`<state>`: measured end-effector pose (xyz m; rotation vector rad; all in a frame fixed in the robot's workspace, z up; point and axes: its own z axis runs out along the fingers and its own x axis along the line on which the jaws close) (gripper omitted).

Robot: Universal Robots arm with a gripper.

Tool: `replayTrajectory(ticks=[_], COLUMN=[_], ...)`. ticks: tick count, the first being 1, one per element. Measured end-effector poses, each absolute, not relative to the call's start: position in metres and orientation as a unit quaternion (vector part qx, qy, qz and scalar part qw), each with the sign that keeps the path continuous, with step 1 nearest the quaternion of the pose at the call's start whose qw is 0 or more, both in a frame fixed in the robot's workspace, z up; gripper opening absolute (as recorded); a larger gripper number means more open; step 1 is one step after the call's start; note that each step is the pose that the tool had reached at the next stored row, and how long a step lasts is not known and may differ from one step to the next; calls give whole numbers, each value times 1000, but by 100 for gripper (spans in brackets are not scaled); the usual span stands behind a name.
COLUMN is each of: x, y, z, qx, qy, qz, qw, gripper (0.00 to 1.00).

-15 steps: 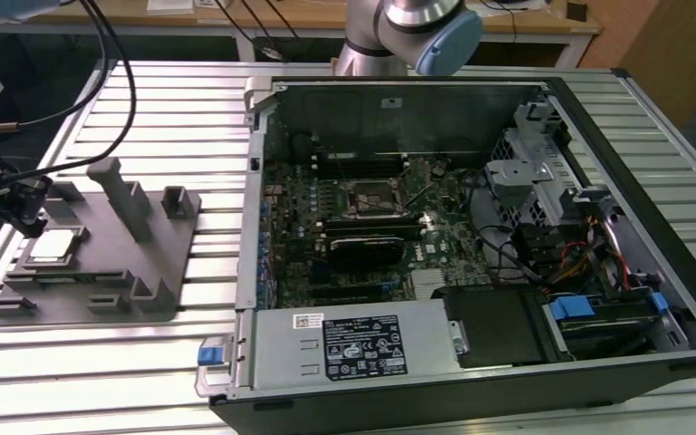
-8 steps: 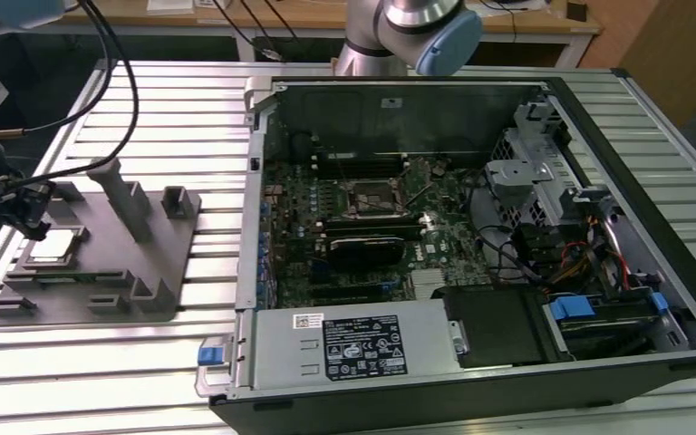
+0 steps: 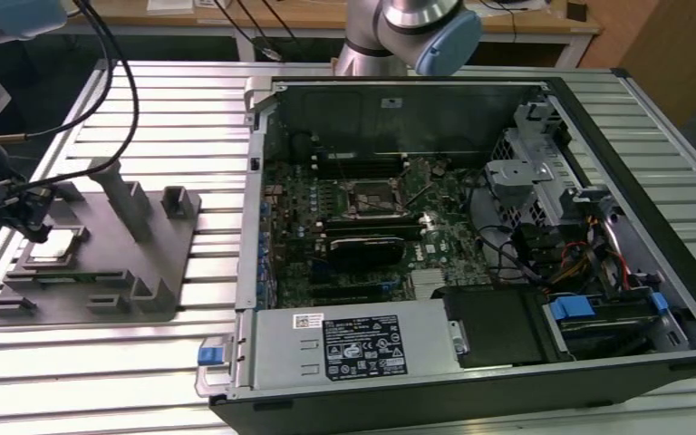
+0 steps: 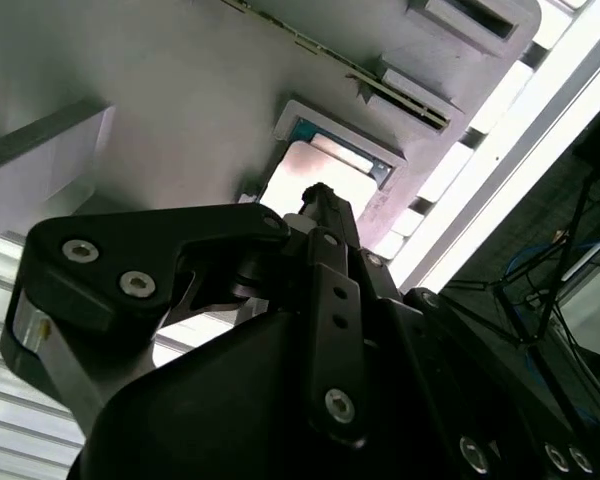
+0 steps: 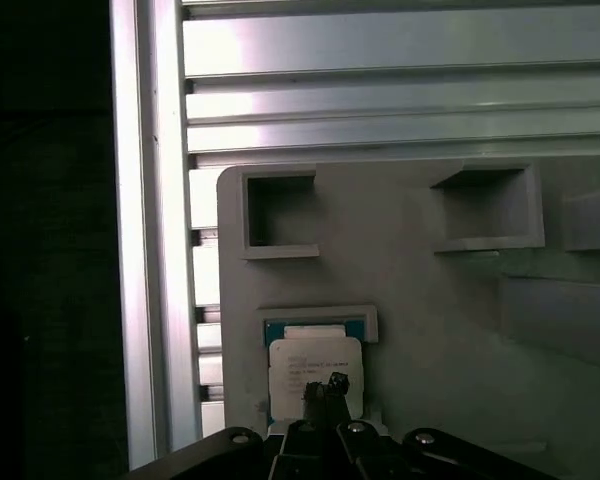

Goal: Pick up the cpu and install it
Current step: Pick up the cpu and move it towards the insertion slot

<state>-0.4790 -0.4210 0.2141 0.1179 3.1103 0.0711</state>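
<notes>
1. The cpu (image 5: 300,362) lies flat in a shallow framed recess of a grey fixture (image 5: 430,330), silver top up, near the fixture's edge. It has not been lifted.
2. The gripper (image 5: 326,388) hangs directly over the chip, towards one edge of the lid rather than its middle. Its fingers (image 4: 325,215) are drawn together at the tips, with no part of the chip between them. Whether the tips touch the lid cannot be told.
3. In the exterior view the fixture sits on the slatted worktop (image 3: 106,381) at that view's left. The open computer case (image 3: 687,272) and its socket (image 3: 366,199) stand well apart, towards that view's right.
4. Risks, as I judge them:
   - Tips this close together cannot straddle the chip, so pressing down would only load or scratch the lid.
   - An off-centre hold could tilt the chip against the recess wall and jam it.
   - Cables (image 3: 119,82) hang near the fixture's upright post (image 3: 124,195) and could snag.
   - A slack grip over the motherboard could drop the chip onto the socket pins.
</notes>
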Motion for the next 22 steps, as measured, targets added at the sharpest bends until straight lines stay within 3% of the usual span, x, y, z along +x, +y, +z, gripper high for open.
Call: replayTrajectory(ticks=[19, 21, 22], x=[-479, -479, -479], y=[-419, -419, -419], z=[205, 205, 205], qx=[38, 38, 38], qy=[999, 999, 999], qz=[23, 23, 23], qw=[14, 14, 14], gripper=[11, 23, 23])
